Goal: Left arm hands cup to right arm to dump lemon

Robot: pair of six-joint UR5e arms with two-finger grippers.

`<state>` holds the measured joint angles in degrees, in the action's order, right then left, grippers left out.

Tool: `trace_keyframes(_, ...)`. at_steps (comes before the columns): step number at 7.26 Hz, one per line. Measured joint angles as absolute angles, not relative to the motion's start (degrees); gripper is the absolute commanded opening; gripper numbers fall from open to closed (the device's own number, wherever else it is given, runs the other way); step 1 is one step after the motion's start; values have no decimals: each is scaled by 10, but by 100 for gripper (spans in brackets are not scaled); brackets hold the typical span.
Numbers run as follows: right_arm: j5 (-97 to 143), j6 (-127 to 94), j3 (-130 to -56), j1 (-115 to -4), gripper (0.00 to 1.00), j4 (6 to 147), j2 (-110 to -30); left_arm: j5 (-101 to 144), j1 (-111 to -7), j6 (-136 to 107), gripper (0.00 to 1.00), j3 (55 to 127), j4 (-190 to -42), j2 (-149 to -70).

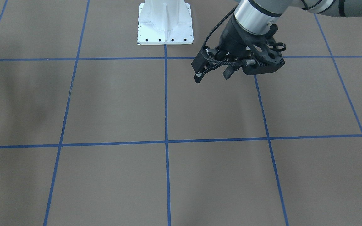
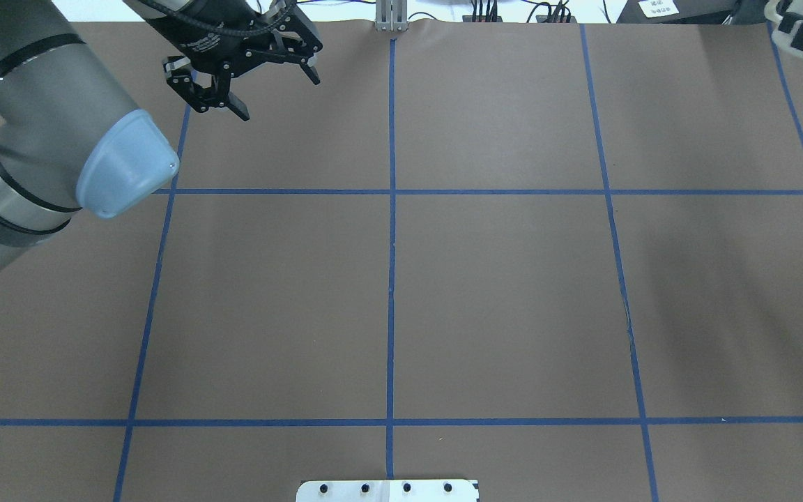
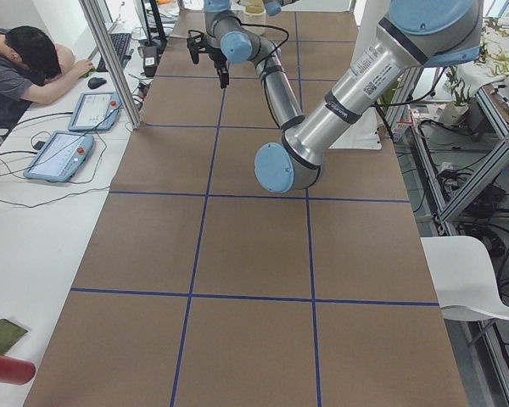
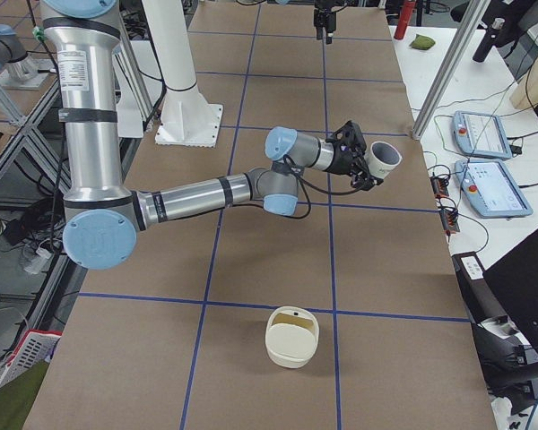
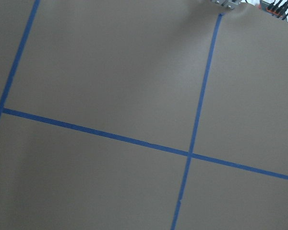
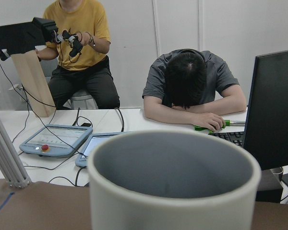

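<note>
Cup (image 4: 383, 159) sits at right arm (image 4: 188, 194) tip, jaws' grip impossible to tell. Left arm (image 2: 46, 118) jaws wide, empty. Best to tip slowly above cream basket (image 4: 292, 338), 6 o'clock of cup.

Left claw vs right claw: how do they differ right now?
Left claw is open and empty; right claw has the cup at its tip, though its grip is too small to judge.
Left claw points down at the table; right claw reaches sideways, the cup upright in front of it.
Shared: both black, both clear of the table.
</note>
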<state>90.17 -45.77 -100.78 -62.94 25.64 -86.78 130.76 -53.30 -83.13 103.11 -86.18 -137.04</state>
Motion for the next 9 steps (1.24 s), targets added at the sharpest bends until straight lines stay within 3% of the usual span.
trace_keyframes(3,698,-429,-1043,-458,3,407,-788,1323,-540,-923,100,989,-913,-1413)
trace_keyframes(7,555,-432,-1045,-328,3,489,-714,1331,-539,-865,100,971,-1126,-1326)
trace_keyframes(9,504,-432,-1044,-287,3,522,-696,1330,-533,-896,100,961,-1150,-1315)
